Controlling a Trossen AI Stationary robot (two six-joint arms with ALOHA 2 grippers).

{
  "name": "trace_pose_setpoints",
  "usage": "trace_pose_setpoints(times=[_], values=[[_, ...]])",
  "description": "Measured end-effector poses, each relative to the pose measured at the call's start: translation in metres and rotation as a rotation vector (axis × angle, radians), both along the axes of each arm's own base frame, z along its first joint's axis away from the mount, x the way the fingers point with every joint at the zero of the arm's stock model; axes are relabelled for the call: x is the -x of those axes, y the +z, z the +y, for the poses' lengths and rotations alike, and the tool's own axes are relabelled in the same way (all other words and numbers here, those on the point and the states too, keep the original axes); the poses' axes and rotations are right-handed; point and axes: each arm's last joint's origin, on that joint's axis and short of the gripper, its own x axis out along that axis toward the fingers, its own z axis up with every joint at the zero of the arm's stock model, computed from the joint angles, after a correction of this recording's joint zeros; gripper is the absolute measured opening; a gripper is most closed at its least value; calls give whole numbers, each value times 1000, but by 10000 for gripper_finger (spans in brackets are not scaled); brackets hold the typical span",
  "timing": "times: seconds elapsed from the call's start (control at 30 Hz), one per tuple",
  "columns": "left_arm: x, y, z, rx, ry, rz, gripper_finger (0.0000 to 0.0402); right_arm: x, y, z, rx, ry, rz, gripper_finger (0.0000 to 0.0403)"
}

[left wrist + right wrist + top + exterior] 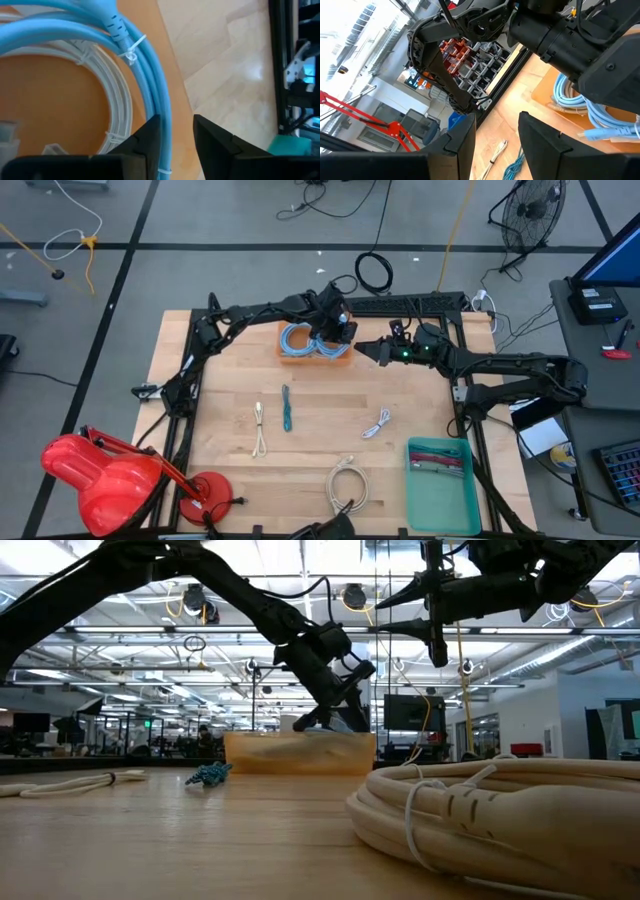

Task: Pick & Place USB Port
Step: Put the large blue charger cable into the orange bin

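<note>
- Left gripper (pixel 333 338), matte dark plastic, hangs over the orange tray (pixel 342 358) at the table's far middle. In its wrist view the two wedge fingers (pixel 145 145) stand apart, released, straddling a strand of the light blue cable (pixel 150 75) without pinching it.
- That blue cable is smooth, round and coiled, bound with a clear zip tie; a white coil (pixel 117 97) lies inside it in the same tray. Both rest in the tray.
- Right gripper (pixel 362 348) hovers just beside the tray's right end, fingers parted, holding nothing.
- Table (pixel 230 480): pale wooden planks, lightly glossy, in a black metal frame.
- Loose on it are four cables: a cream one (pixel 260 427), a teal braided one (pixel 287 408), a white one (pixel 377 423), and a thick cream coil (pixel 346 483) at the near edge.
- One teal bin (pixel 440 502), near right, holds red and grey pieces.
- One red lamp-like object (pixel 100 475) sits at the near left corner.
- Beyond lie a grey floor with taped lines, a fan (pixel 530 215), and a hall with bright ceiling lights.
</note>
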Motion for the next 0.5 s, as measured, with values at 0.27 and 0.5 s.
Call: trace_pose_setpoints(times=[0.27,0.5], values=[[9,18,9,13,0,-50,113,-1,0,4,0,15,0,141],[26,43,13,-19,-35,-54,91,-1,0,3,-1,15,-1,141]])
